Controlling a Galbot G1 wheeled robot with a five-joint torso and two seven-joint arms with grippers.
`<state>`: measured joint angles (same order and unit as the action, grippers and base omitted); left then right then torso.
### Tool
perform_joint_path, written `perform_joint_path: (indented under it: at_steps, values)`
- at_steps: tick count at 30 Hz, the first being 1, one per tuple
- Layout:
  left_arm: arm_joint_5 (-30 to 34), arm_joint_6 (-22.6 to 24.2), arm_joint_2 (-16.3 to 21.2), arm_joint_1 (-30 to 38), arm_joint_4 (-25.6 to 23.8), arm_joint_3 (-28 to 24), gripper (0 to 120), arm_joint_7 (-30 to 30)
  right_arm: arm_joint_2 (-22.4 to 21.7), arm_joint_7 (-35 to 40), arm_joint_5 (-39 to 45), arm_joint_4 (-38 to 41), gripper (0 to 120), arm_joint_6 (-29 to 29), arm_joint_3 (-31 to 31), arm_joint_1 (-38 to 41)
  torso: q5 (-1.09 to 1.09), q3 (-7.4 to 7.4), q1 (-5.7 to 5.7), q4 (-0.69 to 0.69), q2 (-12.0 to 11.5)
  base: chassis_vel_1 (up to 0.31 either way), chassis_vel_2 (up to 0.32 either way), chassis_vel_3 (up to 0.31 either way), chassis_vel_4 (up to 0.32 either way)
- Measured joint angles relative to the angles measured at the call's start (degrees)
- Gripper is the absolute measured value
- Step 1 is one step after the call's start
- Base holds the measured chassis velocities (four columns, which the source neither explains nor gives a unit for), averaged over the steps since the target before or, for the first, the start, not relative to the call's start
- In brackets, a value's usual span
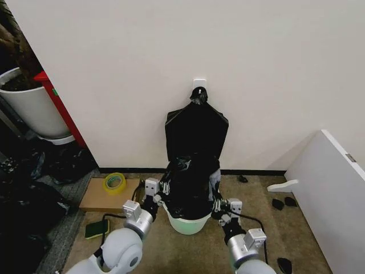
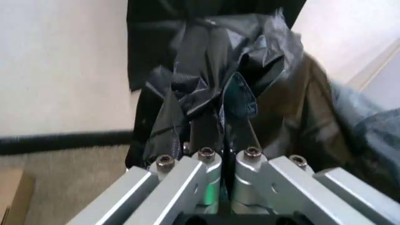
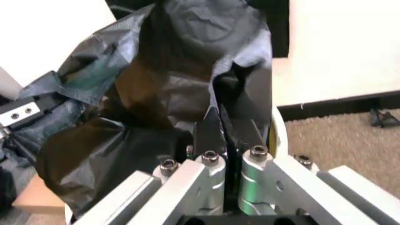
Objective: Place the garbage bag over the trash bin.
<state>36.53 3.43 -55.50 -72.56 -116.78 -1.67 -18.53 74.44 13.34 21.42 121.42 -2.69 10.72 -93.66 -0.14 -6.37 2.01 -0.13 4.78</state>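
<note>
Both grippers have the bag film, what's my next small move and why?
Probably ease both down together. The left gripper and right gripper pinch the garbage bag at opposite sides, and it is draped over the trash bin below.

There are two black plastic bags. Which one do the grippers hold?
The crinkly garbage bag draped over the white trash bin; the left gripper and right gripper pinch its sides. The flat knotted bag behind hangs from a hook on the wall, untouched.
</note>
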Motion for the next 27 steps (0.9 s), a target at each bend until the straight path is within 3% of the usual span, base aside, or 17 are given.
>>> perform_joint_path:
  at_steps: [6, 12, 19, 27]
  values:
    - [1.0, 3.8, 1.6, -2.4, -3.8, 2.1, 0, -3.7, 0.2, 5.4, -1.2, 0.6, 0, -3.4, 0.1, -0.9, 0.00, 0.00, 0.00, -0.01, 0.0, 0.000, 0.000, 0.000, 0.000]
    - [1.0, 6.9, 4.5, -10.9, -9.5, 6.1, 0, -7.5, 0.0, 13.1, -0.9, 2.0, 0, -10.8, 1.3, -1.3, 0.00, 0.01, 0.00, 0.01, 0.0, 0.000, 0.000, 0.000, 0.000]
    - [1.1, 8.1, 4.6, -14.7, -9.2, 6.4, 0, -10.1, 0.4, 15.4, 0.7, 1.8, 0, -17.1, 0.2, -0.2, 0.00, 0.01, -0.01, 0.00, 0.0, 0.000, 0.000, 0.000, 0.000]
    - [5.7, 14.7, 5.1, -13.6, -8.1, 6.6, 0, -13.5, -0.2, 15.7, 1.2, -0.8, 0, -24.3, -0.9, 1.5, 0.00, 0.01, -0.01, 0.00, 0.0, 0.000, 0.000, 0.000, 0.000]
